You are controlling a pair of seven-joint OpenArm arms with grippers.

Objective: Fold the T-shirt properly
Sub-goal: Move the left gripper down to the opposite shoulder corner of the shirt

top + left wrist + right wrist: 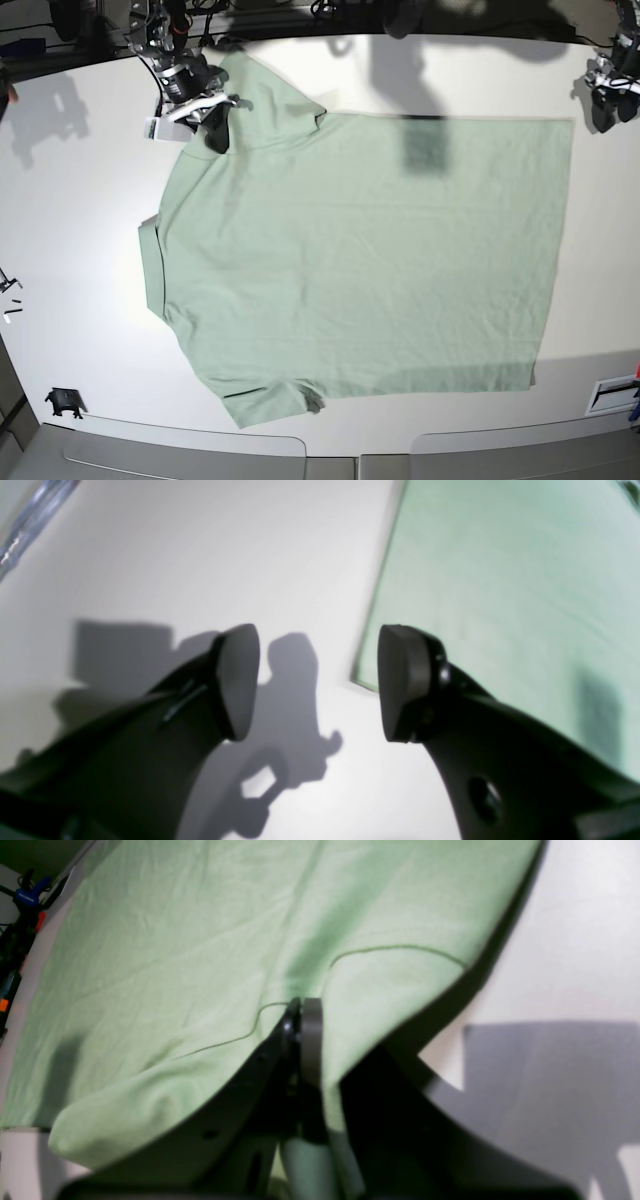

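Here, at ten o'clock in the base view: right gripper clamped on the sleeve of the pale mint-green soft fabric T-shirt, probably to carry that side over. Spread flat across the middle of the white table. At two o'clock: left gripper, fingers apart, empty, just off the hem corner. Nothing blocking either.

T-shirt flat on table

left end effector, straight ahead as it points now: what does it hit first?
Probably bare table. The open left end effector aims at white surface just beside the shirt edge; one finger overlaps that edge in view, so it may clip fabric. Depth unclear.
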